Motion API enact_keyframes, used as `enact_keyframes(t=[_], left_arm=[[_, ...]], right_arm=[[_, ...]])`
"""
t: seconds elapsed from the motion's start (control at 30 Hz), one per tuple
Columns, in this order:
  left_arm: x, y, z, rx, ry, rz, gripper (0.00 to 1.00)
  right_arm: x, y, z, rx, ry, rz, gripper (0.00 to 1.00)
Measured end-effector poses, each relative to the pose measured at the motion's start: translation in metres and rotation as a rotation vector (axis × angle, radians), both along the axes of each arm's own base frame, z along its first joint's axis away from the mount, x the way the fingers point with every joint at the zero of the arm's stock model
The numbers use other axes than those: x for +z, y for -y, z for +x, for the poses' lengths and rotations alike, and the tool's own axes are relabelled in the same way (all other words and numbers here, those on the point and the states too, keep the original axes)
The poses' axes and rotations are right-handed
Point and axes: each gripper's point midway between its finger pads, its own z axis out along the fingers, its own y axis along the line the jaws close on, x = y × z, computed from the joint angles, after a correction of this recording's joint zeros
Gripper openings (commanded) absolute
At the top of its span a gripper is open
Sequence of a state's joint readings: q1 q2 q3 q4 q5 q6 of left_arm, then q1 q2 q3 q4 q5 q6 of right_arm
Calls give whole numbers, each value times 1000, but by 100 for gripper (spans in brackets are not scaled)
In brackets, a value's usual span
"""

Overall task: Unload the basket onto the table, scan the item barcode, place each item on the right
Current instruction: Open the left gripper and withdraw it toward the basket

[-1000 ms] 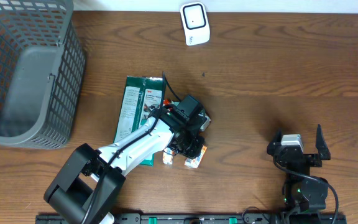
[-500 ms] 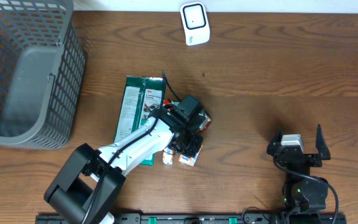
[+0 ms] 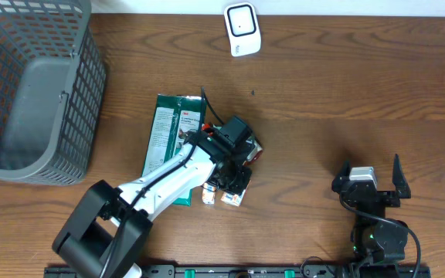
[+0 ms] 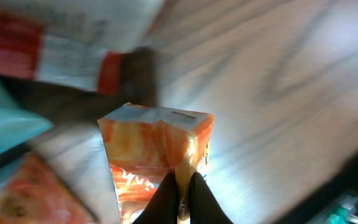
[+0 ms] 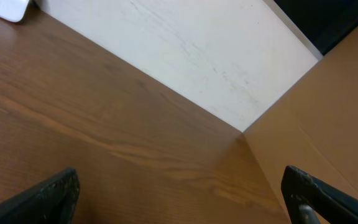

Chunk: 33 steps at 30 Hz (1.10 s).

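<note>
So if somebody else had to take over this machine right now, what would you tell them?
Left tool: shut, pinching an edge of a small orange carton that sits next to the green packet.
Right tool: open, holding nothing, on the right side of the table.
White scanner: at the table's far edge. Grey basket: far left.
Done: the carton is gripped. Whether it is lifted yet, I cannot tell.
Left: carry it to the scanner and show its barcode, which is not visible here.
</note>
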<state>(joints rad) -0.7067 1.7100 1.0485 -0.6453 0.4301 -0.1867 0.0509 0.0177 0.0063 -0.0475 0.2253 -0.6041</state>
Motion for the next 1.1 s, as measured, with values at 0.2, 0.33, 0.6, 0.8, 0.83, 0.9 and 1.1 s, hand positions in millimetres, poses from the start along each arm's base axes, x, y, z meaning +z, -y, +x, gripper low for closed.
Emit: enact_keyframes(t=[0.2, 0.33, 0.6, 0.8, 0.83, 0.9, 1.1], left_arm=[[16, 21, -12, -27, -73, -138, 7], [21, 39, -12, -50, -101, -238, 7], [-9, 56, -21, -59, -269, -321, 8], [-7, 52, -16, -32, -287, -338, 22], [-7, 51, -14, -24, -288, -337, 24], [-7, 49, -11, -15, -285, -338, 28], [-7, 47, -9, -5, -287, -337, 39]], right_arm=[[0, 0, 0, 0, 0, 0, 99], [0, 0, 0, 0, 0, 0, 99], [0, 0, 0, 0, 0, 0, 99], [0, 0, 0, 0, 0, 0, 99], [0, 0, 0, 0, 0, 0, 99], [0, 0, 0, 0, 0, 0, 99], [0, 0, 0, 0, 0, 0, 99]])
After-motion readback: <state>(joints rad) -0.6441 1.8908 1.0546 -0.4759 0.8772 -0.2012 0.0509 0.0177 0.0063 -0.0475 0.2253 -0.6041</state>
